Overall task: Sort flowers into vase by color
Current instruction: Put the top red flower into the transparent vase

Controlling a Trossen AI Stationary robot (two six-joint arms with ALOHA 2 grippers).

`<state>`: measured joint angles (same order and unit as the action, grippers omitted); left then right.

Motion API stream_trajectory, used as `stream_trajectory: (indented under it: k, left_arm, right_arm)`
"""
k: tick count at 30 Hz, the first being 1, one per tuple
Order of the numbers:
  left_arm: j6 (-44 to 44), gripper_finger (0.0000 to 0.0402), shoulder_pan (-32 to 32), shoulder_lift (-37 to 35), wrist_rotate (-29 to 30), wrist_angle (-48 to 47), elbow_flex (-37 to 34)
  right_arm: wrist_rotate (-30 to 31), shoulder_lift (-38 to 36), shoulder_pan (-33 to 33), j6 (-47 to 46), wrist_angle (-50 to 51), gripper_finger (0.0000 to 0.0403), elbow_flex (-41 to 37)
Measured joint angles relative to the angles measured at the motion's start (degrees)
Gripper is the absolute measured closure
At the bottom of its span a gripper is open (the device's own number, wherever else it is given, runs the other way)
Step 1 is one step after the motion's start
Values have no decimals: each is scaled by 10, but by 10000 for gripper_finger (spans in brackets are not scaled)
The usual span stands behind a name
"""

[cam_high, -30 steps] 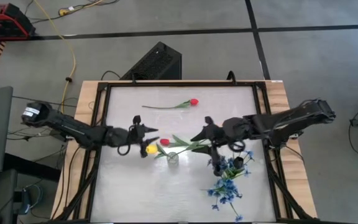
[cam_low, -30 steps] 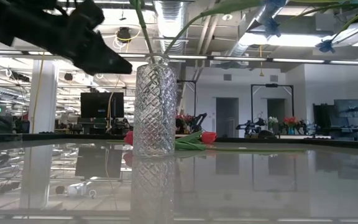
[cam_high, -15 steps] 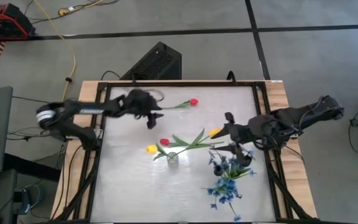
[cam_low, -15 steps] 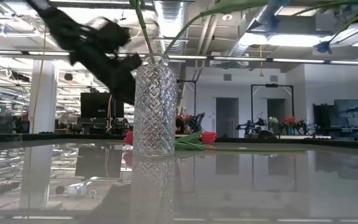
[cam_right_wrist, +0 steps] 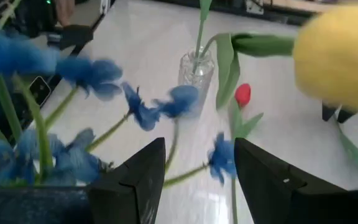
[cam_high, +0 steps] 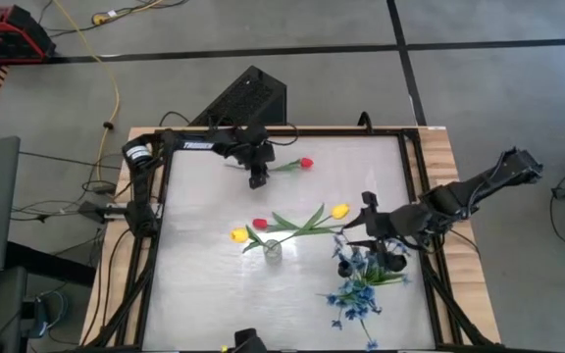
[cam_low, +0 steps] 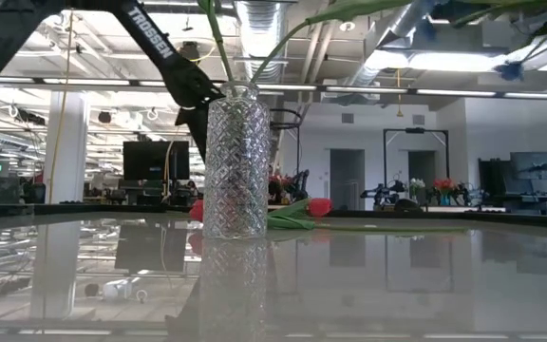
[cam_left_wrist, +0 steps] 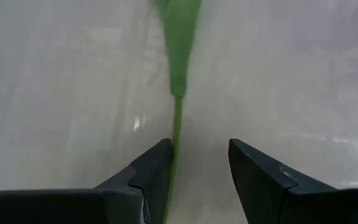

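Left tool [cam_high: 256, 180] open, straddling stem of red tulip [cam_high: 305, 162] lying far on desk [cam_high: 204, 284]. Light, thin, springy, likely slippery: grip mid-stem. Right tool [cam_high: 365, 224] open near blue sprays [cam_high: 359, 284].

Two red tulips [cam_high: 305, 162], two yellow tulips [cam_high: 338, 210], two vases [cam_high: 273, 249].

Grey concrete floor [cam_high: 479, 108], yellow cable [cam_high: 116, 83], ceiling ducts [cam_low: 264, 24].
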<state>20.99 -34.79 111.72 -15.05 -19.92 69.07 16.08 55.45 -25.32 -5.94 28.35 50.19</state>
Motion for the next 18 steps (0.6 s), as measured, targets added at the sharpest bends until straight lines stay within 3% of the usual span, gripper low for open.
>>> stream_trajectory:
  k: [12, 18]
  left_arm:
    - [44, 249, -4, -8, 25, -3, 16]
    - [58, 249, -14, -4, 38, -33, 16]
  right_arm:
    - [20, -87, 7, 132, -284, 187, -214]
    - [8, -89, 50, 130, -384, 187, -282]
